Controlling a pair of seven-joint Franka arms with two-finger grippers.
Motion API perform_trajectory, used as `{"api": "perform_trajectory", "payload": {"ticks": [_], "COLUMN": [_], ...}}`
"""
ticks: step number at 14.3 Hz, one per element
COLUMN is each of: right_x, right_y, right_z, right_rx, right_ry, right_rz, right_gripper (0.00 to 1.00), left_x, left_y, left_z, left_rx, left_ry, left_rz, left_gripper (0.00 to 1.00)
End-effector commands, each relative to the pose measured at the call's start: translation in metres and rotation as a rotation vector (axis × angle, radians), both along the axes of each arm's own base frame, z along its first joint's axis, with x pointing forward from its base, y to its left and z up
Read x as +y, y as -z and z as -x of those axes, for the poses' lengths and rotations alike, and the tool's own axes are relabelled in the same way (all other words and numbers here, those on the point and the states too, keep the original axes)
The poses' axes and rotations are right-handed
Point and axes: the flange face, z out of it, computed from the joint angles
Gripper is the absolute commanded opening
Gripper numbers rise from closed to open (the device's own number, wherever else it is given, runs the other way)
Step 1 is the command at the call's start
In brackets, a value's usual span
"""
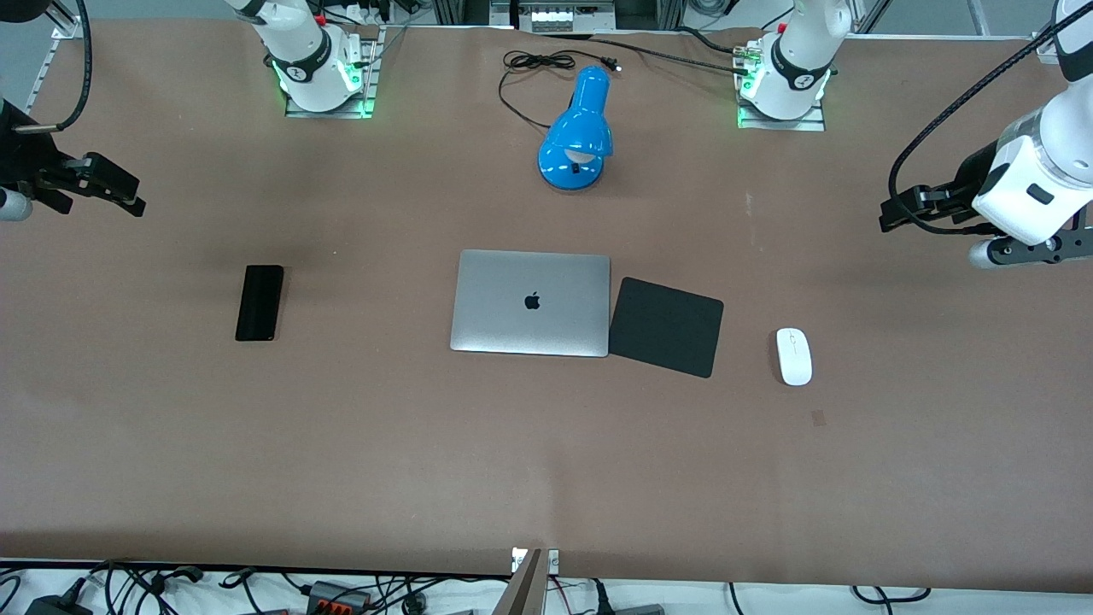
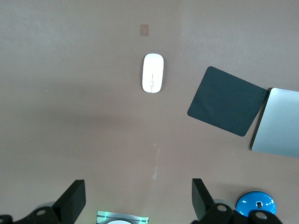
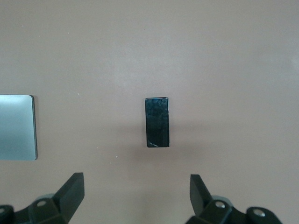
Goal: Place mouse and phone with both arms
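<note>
both claws spread and empty, raised over the table ends: nothing picked up yet.

the left gripper [image 2: 138, 200] hangs over its end of the table with the mouse [image 1: 793, 356] on bare table beside the mouse pad [image 1: 666, 326]; the right gripper [image 3: 135, 196] hangs over its own end with the phone [image 1: 259, 302] flat, well apart from the closed laptop [image 1: 530, 302]. this looks like the approach step; next, each arm likely must descend and straddle its item across the narrow width.
</note>
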Motion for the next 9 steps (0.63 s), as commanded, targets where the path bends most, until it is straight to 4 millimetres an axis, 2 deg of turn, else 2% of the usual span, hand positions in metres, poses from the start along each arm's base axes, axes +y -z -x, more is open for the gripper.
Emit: {"api": "perform_trajectory", "payload": {"ticks": [1, 6, 9], "right_x": [0.0, 0.001, 0.003], "right_y": [-0.004, -0.002, 0.014], "right_z": [0.005, 0.004, -0.002], "right_rx": [0.004, 0.006, 0.042], "right_ry": [-0.012, -0.013, -0.016], "right_rz": [0.001, 0.001, -0.001], "right_gripper": [1.0, 1.0, 1.0], "left_x": [0.0, 0.0, -0.002], "left_y": [-0.005, -0.005, -0.001], "left_z": [0.004, 0.003, 0.0], "left_rx": [-0.004, -0.005, -0.005], "left_ry": [-0.013, -0.013, -0.011], "left_rz": [0.022, 0.024, 0.027], "left_gripper": [1.0, 1.0, 1.0]}}
